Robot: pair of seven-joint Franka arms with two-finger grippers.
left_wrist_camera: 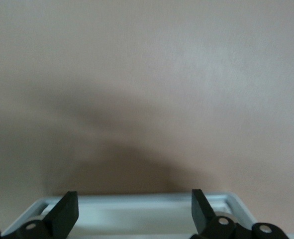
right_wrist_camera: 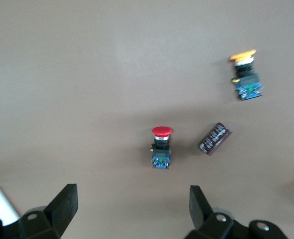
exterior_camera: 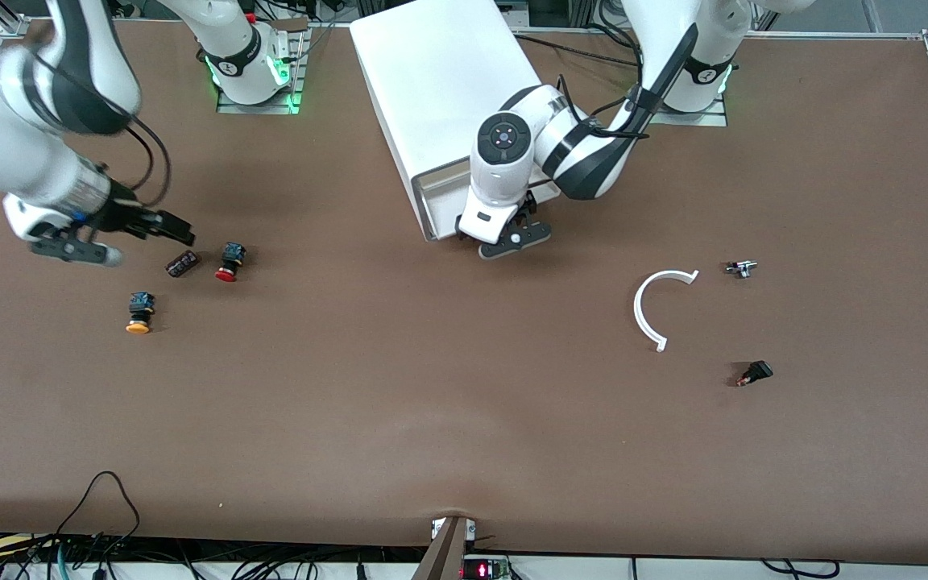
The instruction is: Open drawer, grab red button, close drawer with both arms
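Observation:
The white cabinet [exterior_camera: 432,89] stands at the table's edge by the arms' bases, between them. Its drawer [exterior_camera: 437,196] is pulled out a little, and its pale inside shows. My left gripper [exterior_camera: 506,234] is open over the drawer's front; in the left wrist view [left_wrist_camera: 134,199] the drawer's white rim [left_wrist_camera: 137,202] lies between the fingers. The red-capped button [exterior_camera: 229,262] lies on its side toward the right arm's end. My right gripper [exterior_camera: 180,231] is open and empty, in the air beside it. The button [right_wrist_camera: 161,147] shows ahead of the gripper [right_wrist_camera: 132,194] in the right wrist view.
A yellow-capped button [exterior_camera: 139,312] and a small dark block [exterior_camera: 182,263] lie close to the red button; both show in the right wrist view [right_wrist_camera: 245,74] [right_wrist_camera: 214,139]. A white curved piece [exterior_camera: 681,276], a small metal part [exterior_camera: 742,268] and a small black part [exterior_camera: 754,373] lie toward the left arm's end.

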